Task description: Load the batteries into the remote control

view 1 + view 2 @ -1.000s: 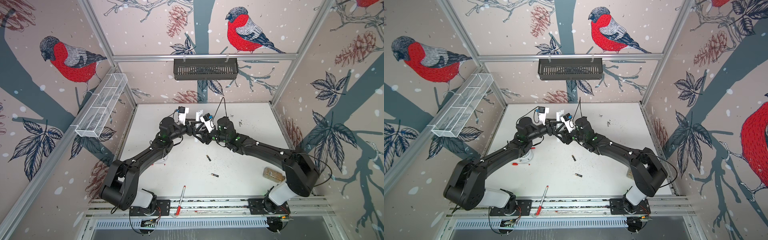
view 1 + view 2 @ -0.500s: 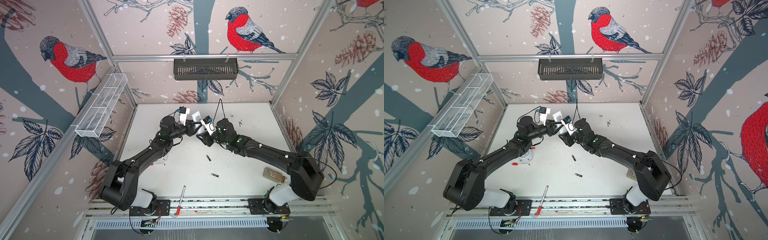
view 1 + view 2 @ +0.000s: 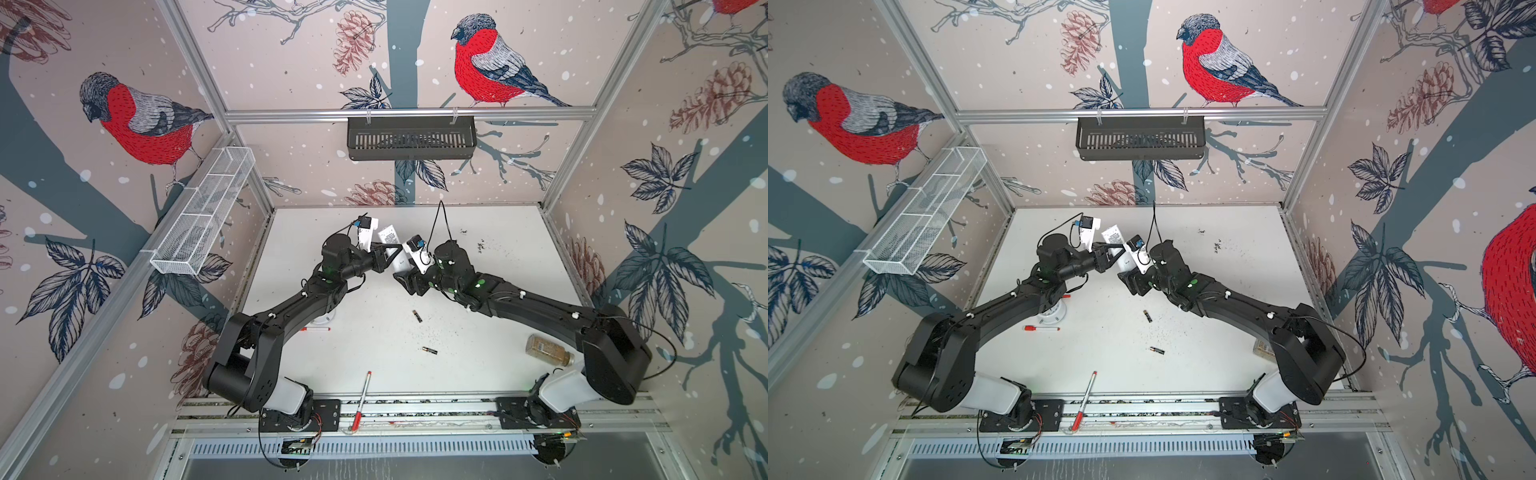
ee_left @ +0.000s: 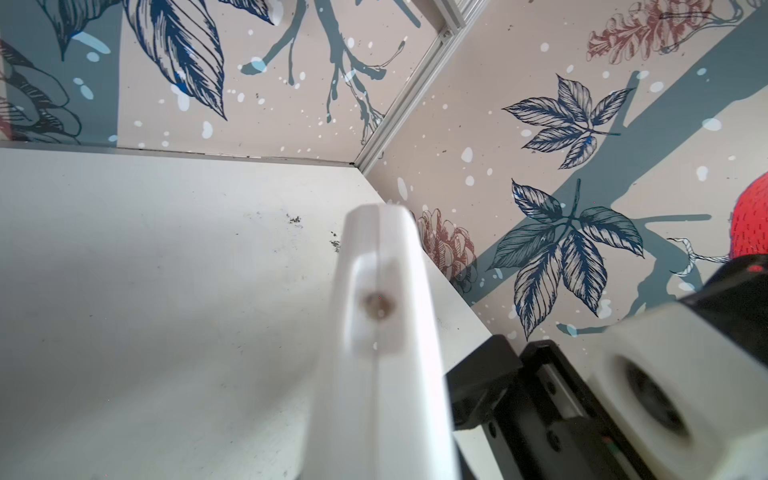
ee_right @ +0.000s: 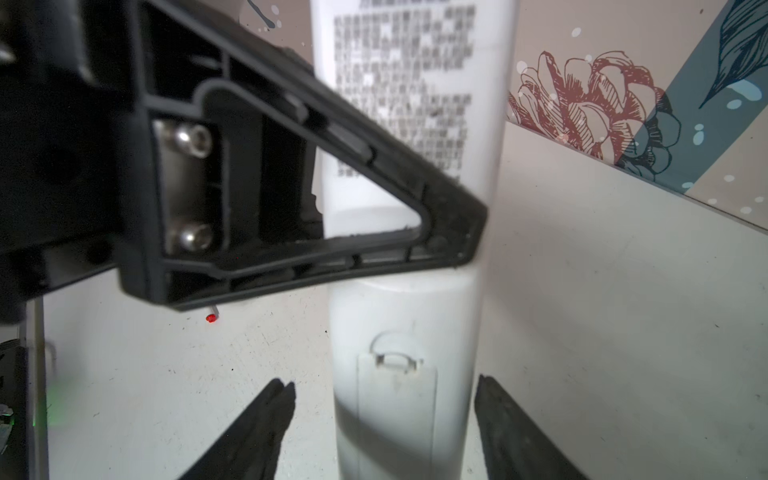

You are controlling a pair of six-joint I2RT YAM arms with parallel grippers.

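In both top views the left gripper (image 3: 392,253) (image 3: 1115,254) is clamped on the remote control (image 3: 390,237) (image 3: 1113,237). It holds the remote clear of the white table (image 3: 498,266), tilted, with the printed end toward 11 o'clock. The right gripper (image 3: 400,273) (image 3: 1126,276) sits at the remote's lower end, about 5 o'clock from the left one. The two batteries (image 3: 417,316) (image 3: 1147,316) lie loose on the table, well apart from both grippers. One is at 5 o'clock from the right gripper, and the second battery (image 3: 429,350) (image 3: 1157,350) lies further out on the same bearing. A red-and-white pen (image 3: 360,401) rests by the front rail at 6 o'clock.

From the left wrist, the remote control (image 4: 382,332) shows edge-on and blurred, hard against the camera.

From the right wrist, the remote's plain back (image 5: 405,307) runs up between the right gripper's fingers (image 5: 257,432). Its battery cover (image 5: 397,399) is in place. The jaws stand spread to either side, gripping nothing, with a clear gap on one side. A finger of the left gripper (image 5: 311,187) crosses the remote, pressed against it.
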